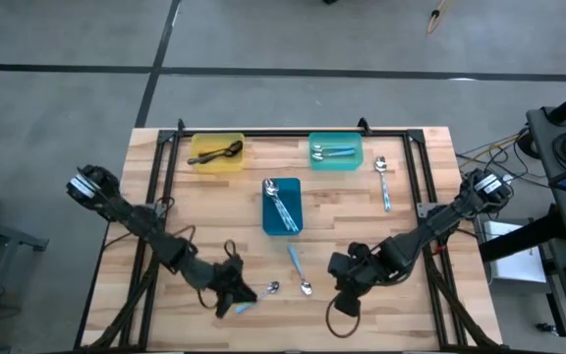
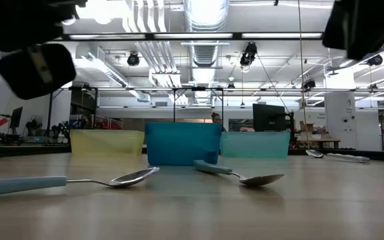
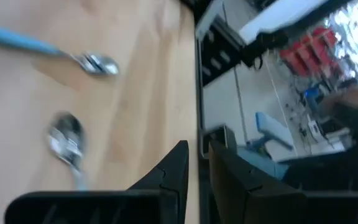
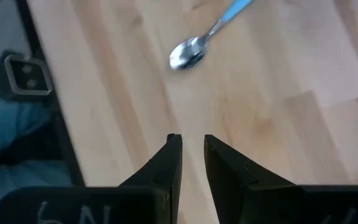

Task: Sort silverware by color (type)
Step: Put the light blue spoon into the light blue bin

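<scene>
Two blue-handled spoons lie flat near the table's front edge. One (image 1: 266, 292) lies just right of my left gripper (image 1: 241, 296), its bowl (image 3: 67, 140) beside the fingers. The other (image 1: 299, 270) lies between the two grippers, its bowl (image 4: 186, 55) left of my right gripper (image 4: 192, 144). Both grippers hover low with a narrow, empty gap between their fingers. A third blue-handled spoon (image 1: 383, 182) lies at the right. The yellow tray (image 1: 202, 163) holds dark spoons, the teal tray (image 1: 314, 162) blue-handled ones, and the blue tray (image 1: 267, 224) several spoons.
A black frame (image 1: 263, 137) runs round the table's edges, and its near rail (image 4: 23, 78) is close to my right gripper. Bare wood lies between the trays and the front spoons. A cable loop (image 1: 340, 320) hangs from the right arm.
</scene>
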